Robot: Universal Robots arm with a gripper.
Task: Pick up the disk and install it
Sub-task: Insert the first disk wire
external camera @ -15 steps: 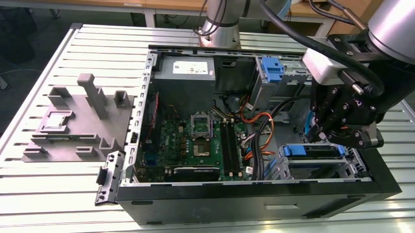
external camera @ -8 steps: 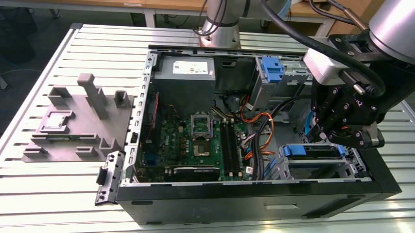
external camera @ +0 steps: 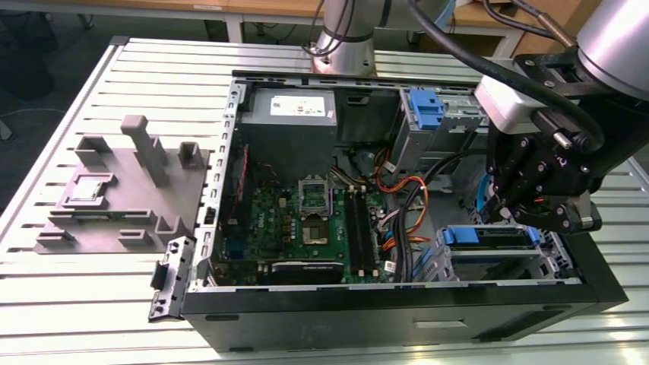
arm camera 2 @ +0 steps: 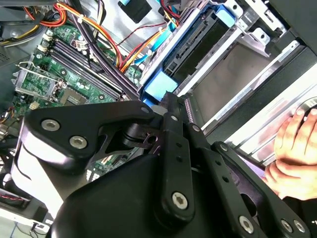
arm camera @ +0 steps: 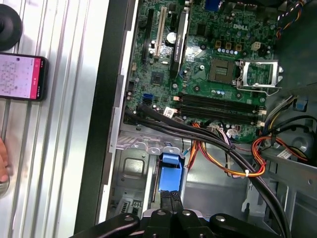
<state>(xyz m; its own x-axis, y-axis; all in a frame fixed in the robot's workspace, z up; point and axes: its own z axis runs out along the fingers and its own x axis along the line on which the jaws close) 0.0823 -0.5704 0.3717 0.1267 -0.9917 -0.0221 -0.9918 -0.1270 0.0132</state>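
The disk [external camera: 487, 236], framed by its blue carrier, lies in the metal drive bay [external camera: 552, 251] at the near corner of the open computer case on the exterior view's right. My gripper [external camera: 507, 219] hangs directly over it. In both wrist views the two black fingers are pressed together with no gap. Their tips [arm camera: 171, 194] rest against the end of the blue carrier [arm camera: 170, 168]. In the second wrist view the disk [arm camera 2: 195, 47] sits between the bay's metal walls, and my gripper [arm camera 2: 168, 99] meets its blue end tab.
A grey holder block [external camera: 112, 194] stands on the slatted table at the exterior view's left. A blue bracket [external camera: 426, 106] sits on the far bay. Orange and black cables [external camera: 406, 198] run beside the motherboard [external camera: 304, 220]. A hand [arm camera 2: 292, 148] and a phone [arm camera: 22, 77] lie beside the case.
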